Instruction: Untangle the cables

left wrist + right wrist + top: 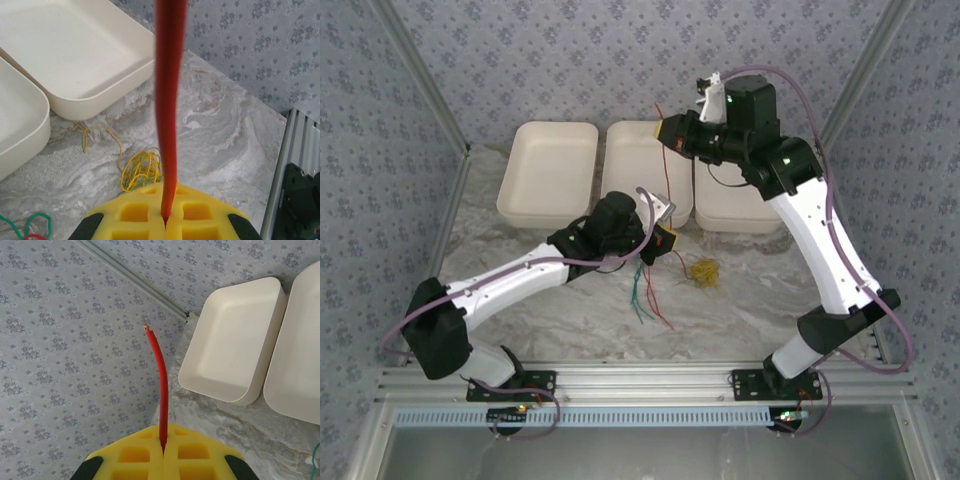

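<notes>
Marble-patterned table (570,310) lay under both arms, with flowery walls around it and three white trays (548,170) along the far side.

The red cable (162,385) was held in two places. The right gripper (670,131) was up high over the trays. Its yellow pads (127,455) were pressed together on the red cable close to its tip, so just a short bit with a bare end poked out past the fingers. The left gripper (666,238) was lower and nearer, just in front of the middle tray (632,165). Its pads were squeezed shut on the same red cable, further along.

Between the two grippers the red cable ran in an almost straight line, from near to far, over the middle tray.

On the near side of the left gripper, the rest of the red cable trailed toward the near edge of the table, mixed in with the green cables (640,295). That looked like where the tangle was, and the left gripper was the one closer to it. The yellow cable (704,270) lay in a small heap on the table, just to the right.

The loose tail lay behind the left gripper's fingers. So a pull toward the far side, along the cable's own line, would likely slide it out of the green ones.
</notes>
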`<control>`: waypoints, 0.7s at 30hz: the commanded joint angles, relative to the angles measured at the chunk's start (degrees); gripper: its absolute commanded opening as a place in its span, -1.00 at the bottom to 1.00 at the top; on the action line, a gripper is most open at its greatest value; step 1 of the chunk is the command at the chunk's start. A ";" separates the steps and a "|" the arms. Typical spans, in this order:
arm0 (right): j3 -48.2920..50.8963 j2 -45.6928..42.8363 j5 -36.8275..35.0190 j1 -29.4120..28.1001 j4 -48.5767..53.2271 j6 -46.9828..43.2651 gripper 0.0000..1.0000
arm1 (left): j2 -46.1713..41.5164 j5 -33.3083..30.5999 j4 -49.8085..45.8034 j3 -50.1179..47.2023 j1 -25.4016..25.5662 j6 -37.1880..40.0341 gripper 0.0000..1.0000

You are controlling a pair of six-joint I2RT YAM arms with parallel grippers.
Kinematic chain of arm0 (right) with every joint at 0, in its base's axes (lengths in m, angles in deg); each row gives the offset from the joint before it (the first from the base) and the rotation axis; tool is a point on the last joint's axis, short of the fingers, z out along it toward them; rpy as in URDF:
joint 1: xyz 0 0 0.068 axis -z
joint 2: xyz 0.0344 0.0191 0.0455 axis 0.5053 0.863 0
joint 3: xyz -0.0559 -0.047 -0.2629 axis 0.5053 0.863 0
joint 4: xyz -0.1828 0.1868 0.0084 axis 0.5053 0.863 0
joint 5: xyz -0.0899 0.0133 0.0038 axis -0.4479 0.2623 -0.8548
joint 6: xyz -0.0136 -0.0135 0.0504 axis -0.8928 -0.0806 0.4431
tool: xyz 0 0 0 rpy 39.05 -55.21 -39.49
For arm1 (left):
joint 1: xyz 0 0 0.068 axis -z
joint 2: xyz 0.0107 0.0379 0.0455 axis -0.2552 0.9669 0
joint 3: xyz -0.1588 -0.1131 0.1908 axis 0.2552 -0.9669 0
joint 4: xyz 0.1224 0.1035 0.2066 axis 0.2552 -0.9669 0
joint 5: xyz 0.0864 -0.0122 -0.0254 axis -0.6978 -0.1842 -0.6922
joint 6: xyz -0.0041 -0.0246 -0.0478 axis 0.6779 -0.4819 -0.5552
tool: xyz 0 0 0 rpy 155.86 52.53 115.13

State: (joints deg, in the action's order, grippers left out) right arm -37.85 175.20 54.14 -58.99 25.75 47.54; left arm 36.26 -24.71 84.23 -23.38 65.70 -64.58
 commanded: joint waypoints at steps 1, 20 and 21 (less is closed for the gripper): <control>-4.50 -0.50 -0.43 1.73 -2.16 -1.81 -0.72 | -3.58 -0.45 -2.46 -3.30 -0.15 -2.23 -1.00; -6.42 -8.74 -7.92 8.62 6.75 -4.92 0.79 | -18.89 15.00 -0.86 -3.62 -29.76 -21.99 -1.00; -4.65 -9.75 -7.59 8.38 6.36 -4.89 0.79 | -18.44 16.23 -0.21 -3.06 -32.56 -24.00 -1.00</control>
State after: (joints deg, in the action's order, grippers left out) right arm -43.79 168.16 47.43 -50.47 30.69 43.54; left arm 18.16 -11.57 83.95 -29.11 37.96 -82.61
